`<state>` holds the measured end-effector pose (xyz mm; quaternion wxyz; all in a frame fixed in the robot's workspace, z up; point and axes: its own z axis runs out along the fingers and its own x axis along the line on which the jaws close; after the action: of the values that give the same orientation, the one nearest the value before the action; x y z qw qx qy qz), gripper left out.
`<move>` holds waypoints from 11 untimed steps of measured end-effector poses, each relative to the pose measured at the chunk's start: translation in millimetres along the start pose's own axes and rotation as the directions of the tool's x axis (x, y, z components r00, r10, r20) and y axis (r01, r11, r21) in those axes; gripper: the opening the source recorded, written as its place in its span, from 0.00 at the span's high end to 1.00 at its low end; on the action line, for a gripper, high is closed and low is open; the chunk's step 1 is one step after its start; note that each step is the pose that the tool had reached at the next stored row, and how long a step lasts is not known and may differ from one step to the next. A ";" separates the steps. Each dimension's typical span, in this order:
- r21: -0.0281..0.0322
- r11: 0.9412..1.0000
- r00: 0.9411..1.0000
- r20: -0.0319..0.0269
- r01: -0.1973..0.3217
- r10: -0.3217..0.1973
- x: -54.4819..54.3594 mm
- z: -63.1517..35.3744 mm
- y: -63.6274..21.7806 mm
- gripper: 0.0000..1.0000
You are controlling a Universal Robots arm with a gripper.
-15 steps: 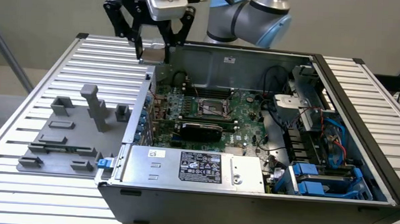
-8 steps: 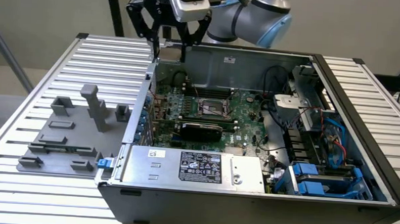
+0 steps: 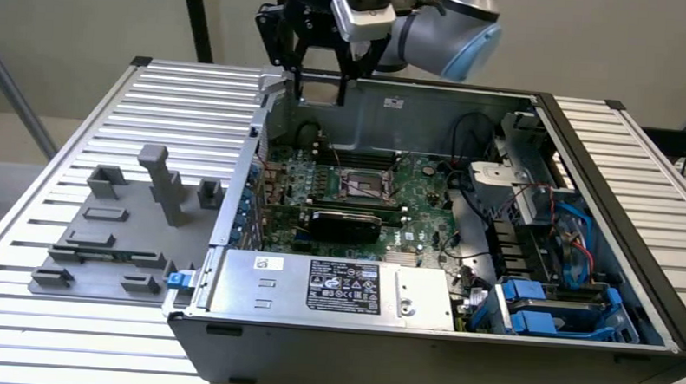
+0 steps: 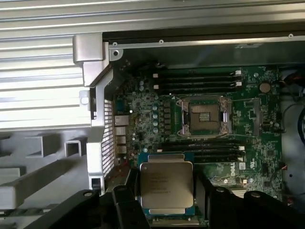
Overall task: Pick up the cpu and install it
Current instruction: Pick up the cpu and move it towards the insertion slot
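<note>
Holding cpu (image 4: 167, 183) in gripper (image 3: 320, 94), black fingers (image 4: 131, 195) pressing on two opposite edges, jaws part-way in, silvery top plate facing wrist cam. Hanging at upper middle of exterior view, over upper-left corner of open computer case (image 3: 428, 369), clear of mobo (image 3: 419, 182). Looking down past cpu at dark socket (image 4: 205, 116) w/ metal frame, well apart from chip; same socket sitting approx centre of exterior view. Showing PSU (image 3: 339, 287) at lower centre inside case, and grey fixture blocks (image 3: 122, 226) at exterior view's left on slatted table (image 3: 197, 90).
</note>
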<state>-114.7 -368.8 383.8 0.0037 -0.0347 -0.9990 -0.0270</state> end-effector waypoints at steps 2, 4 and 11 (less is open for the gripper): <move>0.000 1.000 1.000 0.000 0.000 0.000 -8.0 3.9 6.4 0.45; 0.000 1.000 1.000 0.000 0.000 0.000 -16.3 7.8 12.8 0.45; 0.001 1.000 1.000 0.000 0.000 0.000 -46.3 21.0 33.2 0.45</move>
<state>-66.4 -337.7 364.2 0.0037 -0.0347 -0.9990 -0.0267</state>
